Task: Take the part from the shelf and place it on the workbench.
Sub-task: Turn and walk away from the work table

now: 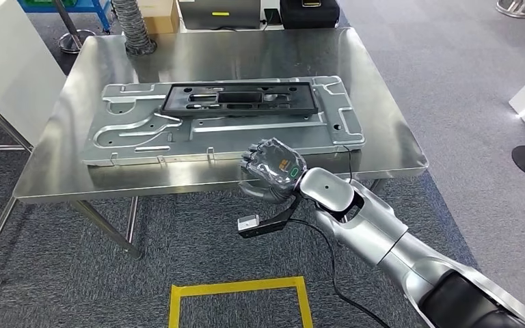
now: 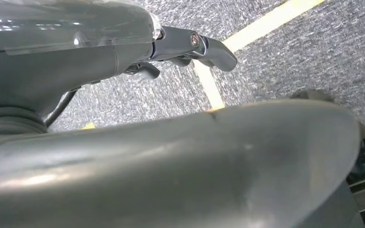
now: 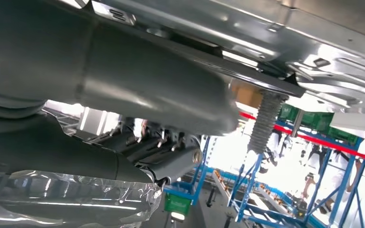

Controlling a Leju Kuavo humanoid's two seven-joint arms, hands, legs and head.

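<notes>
Head view: the black rectangular part (image 1: 238,100) is lying flat on a large stamped sheet-metal panel (image 1: 143,140), which is itself resting on the steel workbench (image 1: 68,171). The part is sitting toward the far side of the panel, well apart from the near edge.

The right hand (image 1: 271,171) is hovering at the near edge of the workbench, just beside the panel's near rim, with its fingers curled inward and holding nothing. A small green oval marking is showing on the back of the hand; its writing is too small to read. A black cable is hanging below the right wrist, where a small camera bracket is projecting.

A yellow tape outline (image 1: 239,301) is marking a square on the grey carpet below the workbench. A ribbed grey hose (image 1: 134,27) is standing at the far edge of the workbench.

Left wrist view: the left hand (image 2: 190,47) is hanging over the carpet and a yellow tape line, its dark fingers extended with nothing in them.

Right wrist view: the panel's top face and blue racking are showing beyond the hand.
</notes>
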